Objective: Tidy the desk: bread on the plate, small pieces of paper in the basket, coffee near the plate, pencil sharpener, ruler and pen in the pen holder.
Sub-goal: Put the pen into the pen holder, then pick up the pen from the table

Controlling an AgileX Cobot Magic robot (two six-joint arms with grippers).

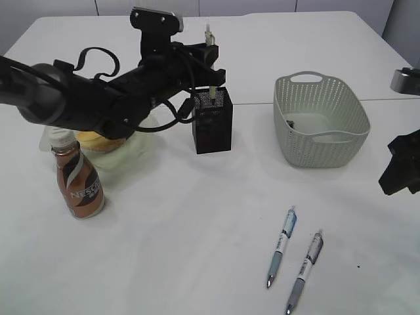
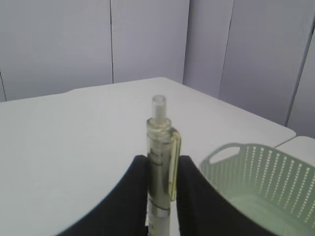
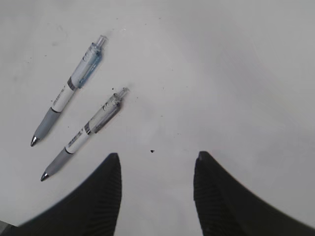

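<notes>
Already, much of the tidying appears done. The bread (image 1: 97, 140) is seen on the plate (image 1: 134, 156), largely hidden behind the left arm, and the coffee (image 1: 78, 183) stands upright just beside that plate. Something small is glimpsed on the floor of the basket (image 1: 320, 119), though whether it is paper cannot be told. A pale green-tinted pen (image 2: 161, 162) is pinched upright between the fingers of the left end effector (image 2: 161, 196) and is held directly over the pen holder (image 1: 212, 121), its lower end seemingly inside the mesh; release is judged to be the step in hand. Whether the ruler and sharpener are inside the holder cannot be told. Two more pens, a blue-clipped pen (image 1: 281, 247) and a grey-clipped pen (image 1: 304, 271), are left lying on the worktop (image 1: 197, 249). The right end effector (image 3: 156, 172) is spread and empty, hanging above the worktop near them.
</notes>
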